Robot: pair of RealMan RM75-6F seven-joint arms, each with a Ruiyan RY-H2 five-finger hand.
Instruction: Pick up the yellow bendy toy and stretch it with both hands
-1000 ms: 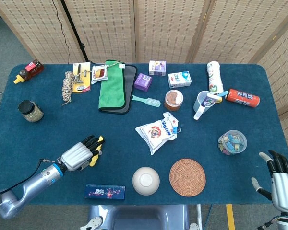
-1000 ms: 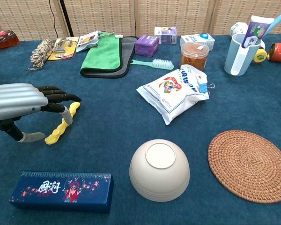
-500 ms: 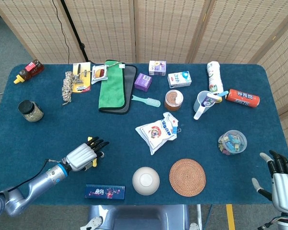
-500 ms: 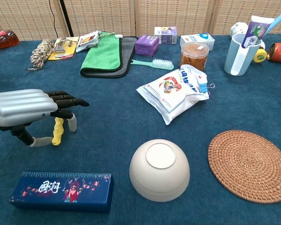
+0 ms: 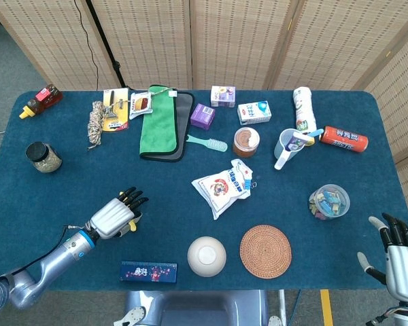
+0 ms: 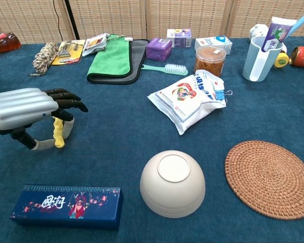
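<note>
— Yellow bendy toy (image 6: pixel 58 132), where is it?

— It is in my left robot hand (image 6: pixel 28 112), at the near left of the blue worktop (image 6: pixel 116 131). My dark fingers (image 6: pixel 66 100) curl over the top of it and my thumb is at its left. It lies almost flat in my grip. From the head camera only a bit of yellow shows under that hand.

— Is it touching the worktop?

— I cannot tell. It is very close to the cloth.

— And your right robot hand (image 5: pixel 401 251)?

— It is way over at the near right edge, well apart from the toy. Its fingers are spread and it holds nothing.

— What is near the toy?

— A dark blue box (image 6: pixel 67 204) lies just in front of my left hand. A white bowl (image 6: pixel 172 183), upside down, sits to the right, and a round woven mat (image 6: pixel 271 177) is past that.
</note>
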